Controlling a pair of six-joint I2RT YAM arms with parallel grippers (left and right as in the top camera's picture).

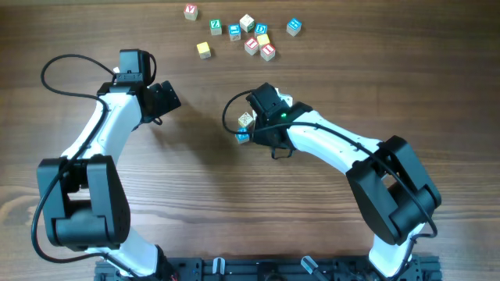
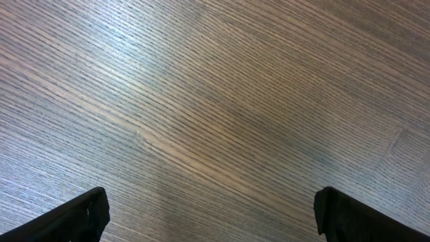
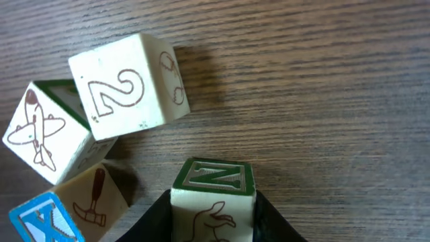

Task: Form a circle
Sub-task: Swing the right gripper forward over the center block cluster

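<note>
My right gripper [image 3: 213, 222] is clamped on the N cube [image 3: 213, 176]. Just left of that cube curves the unfinished circle [image 1: 245, 120]: the 2 cube [image 3: 127, 84], plane cube and hammer-and-blue-X cube [image 3: 37, 222]. My left gripper [image 2: 211, 215] gapes wide over the table [image 2: 215, 101], well left of the N cube. Loose cubes [image 1: 250, 35] lie well beyond it.

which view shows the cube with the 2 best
Right wrist: the 2 cube sits close up, numeral sharp, beyond the N cube in the right end effector. Overhead shows only tiny unreadable cubes there. Left wrist shows only table wood.
</note>
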